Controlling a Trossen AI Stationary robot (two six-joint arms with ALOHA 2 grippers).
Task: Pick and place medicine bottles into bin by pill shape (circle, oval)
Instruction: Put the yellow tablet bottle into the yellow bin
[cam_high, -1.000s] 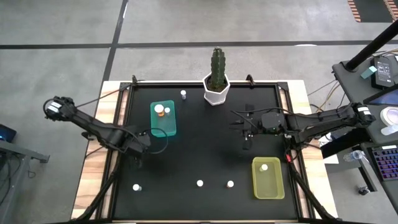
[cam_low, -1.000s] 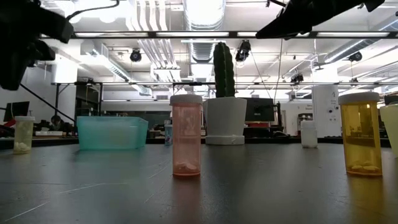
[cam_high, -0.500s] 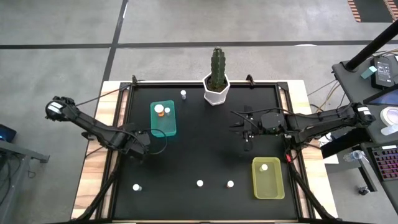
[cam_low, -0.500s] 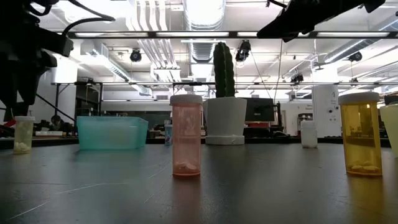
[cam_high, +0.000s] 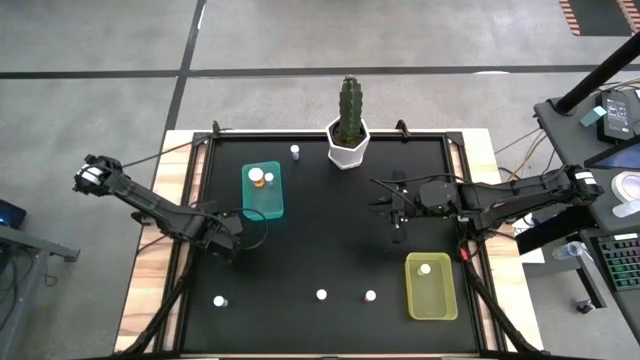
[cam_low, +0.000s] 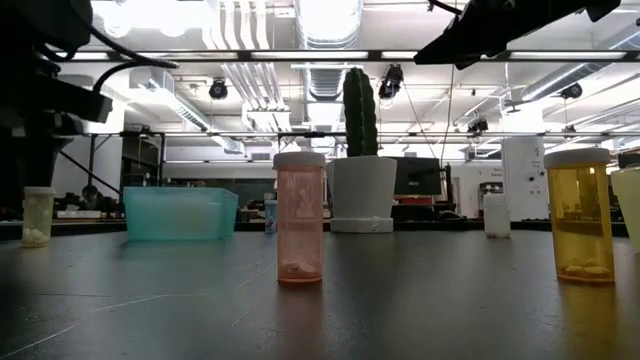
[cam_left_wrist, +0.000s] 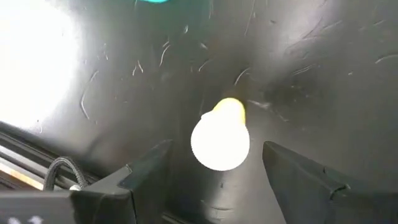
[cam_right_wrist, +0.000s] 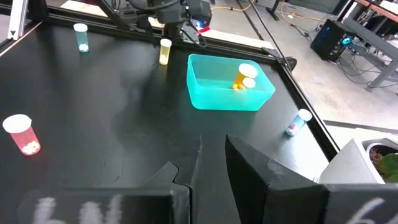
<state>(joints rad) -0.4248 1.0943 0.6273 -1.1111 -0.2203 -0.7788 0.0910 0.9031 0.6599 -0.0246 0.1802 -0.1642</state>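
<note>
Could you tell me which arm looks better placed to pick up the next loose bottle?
Probably the left. The left gripper is open directly above a yellow, white-capped bottle, a finger on either side of it. The right gripper hangs mid-table with no bottle beneath it.

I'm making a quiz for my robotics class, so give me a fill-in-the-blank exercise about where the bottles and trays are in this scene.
1. The teal tray holds ____ bottles.
2. The yellow-green tray holds ____ bottle.
3. The left tool hangs open right above a bottle with a ____ cap.
4. The cactus stands in a ____ pot at the table's far edge.

Missing words: two; one; white; white
</note>
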